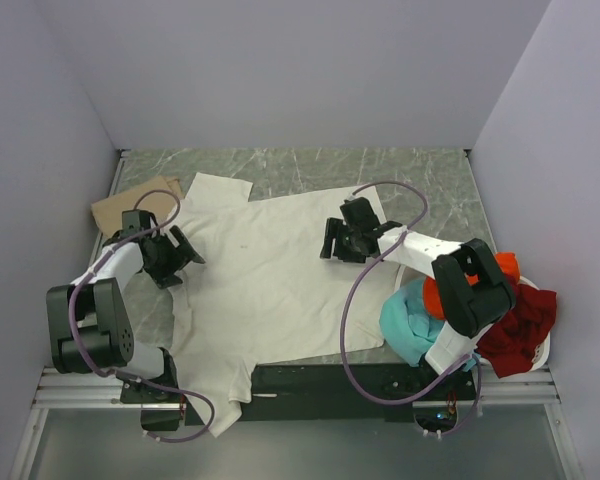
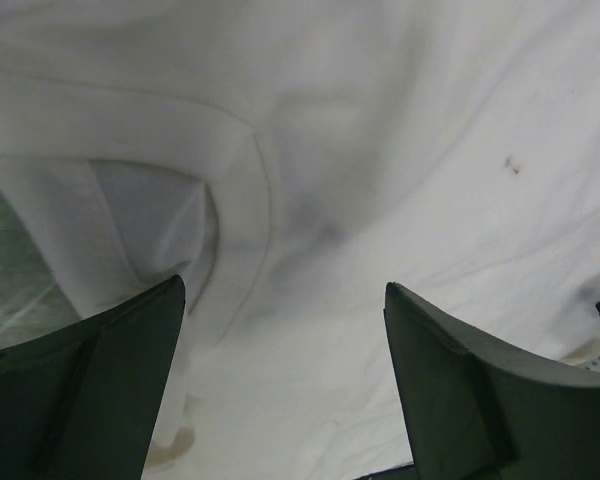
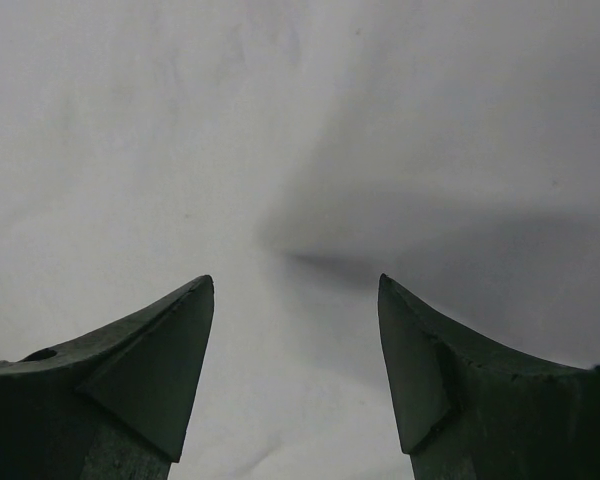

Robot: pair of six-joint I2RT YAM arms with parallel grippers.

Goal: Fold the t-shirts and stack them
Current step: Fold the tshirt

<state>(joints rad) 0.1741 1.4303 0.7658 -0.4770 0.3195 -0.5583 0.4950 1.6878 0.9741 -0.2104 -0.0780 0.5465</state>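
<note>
A large cream-white t-shirt (image 1: 270,280) lies spread flat over the middle of the table. My left gripper (image 1: 185,248) is open at its left edge, near the collar; the left wrist view shows the collar rim (image 2: 245,200) between and ahead of my open fingers (image 2: 90,380). My right gripper (image 1: 330,240) is open over the shirt's upper right part; its wrist view shows only plain white cloth (image 3: 300,150) between the fingers (image 3: 160,360). A tan t-shirt (image 1: 130,208) lies at the far left. Teal (image 1: 408,325), orange (image 1: 505,268) and dark red (image 1: 520,325) shirts are piled at the right.
A white plastic basket (image 1: 540,355) holds the pile of coloured shirts at the right, under my right arm. Grey walls close in the marble table (image 1: 380,165) on three sides. A black bar (image 1: 330,385) runs along the near edge.
</note>
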